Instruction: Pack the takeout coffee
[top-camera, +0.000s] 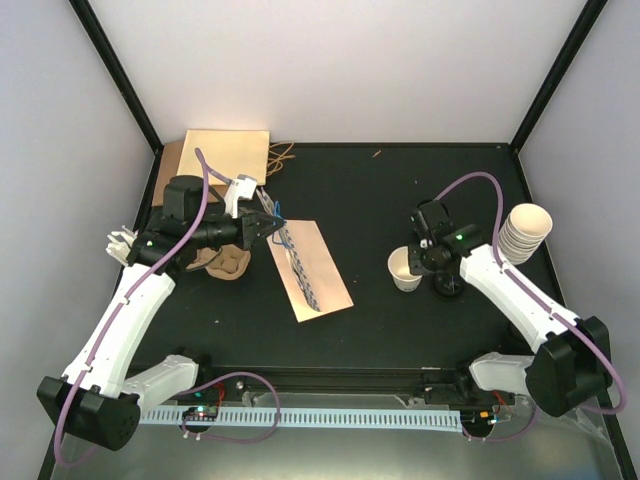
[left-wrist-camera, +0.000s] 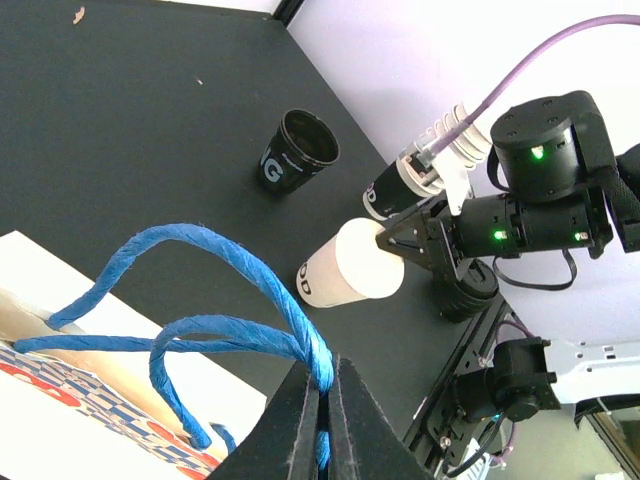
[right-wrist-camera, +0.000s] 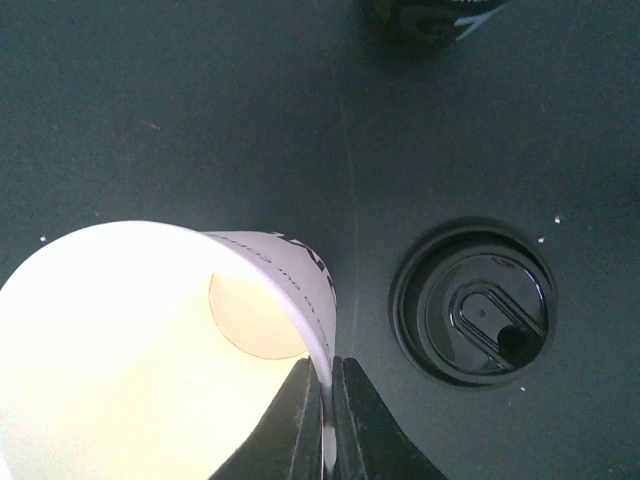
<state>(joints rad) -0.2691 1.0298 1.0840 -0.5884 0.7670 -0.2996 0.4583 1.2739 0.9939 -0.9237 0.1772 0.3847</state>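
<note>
The cream-white paper cup (top-camera: 404, 268) is pinched by its rim in my shut right gripper (top-camera: 417, 258) and hangs tilted just above the table; it also shows in the right wrist view (right-wrist-camera: 150, 350) and the left wrist view (left-wrist-camera: 350, 272). The round black lid (right-wrist-camera: 472, 315) lies just right of the cup, also seen in the top view (top-camera: 449, 285). My right gripper (right-wrist-camera: 327, 400) has one finger inside the cup wall and one outside. My left gripper (top-camera: 270, 228) (left-wrist-camera: 322, 400) is shut on the blue twisted handle (left-wrist-camera: 230, 260) of the blue-checked paper bag (top-camera: 312, 268), which is held upright.
A tall stack of cream cups (top-camera: 524, 233) stands at the far right. A black cup (left-wrist-camera: 296, 150) stands beyond the held cup. Brown paper bags (top-camera: 226, 158) lie at the back left, with a cardboard cup carrier (top-camera: 226, 263) under the left arm.
</note>
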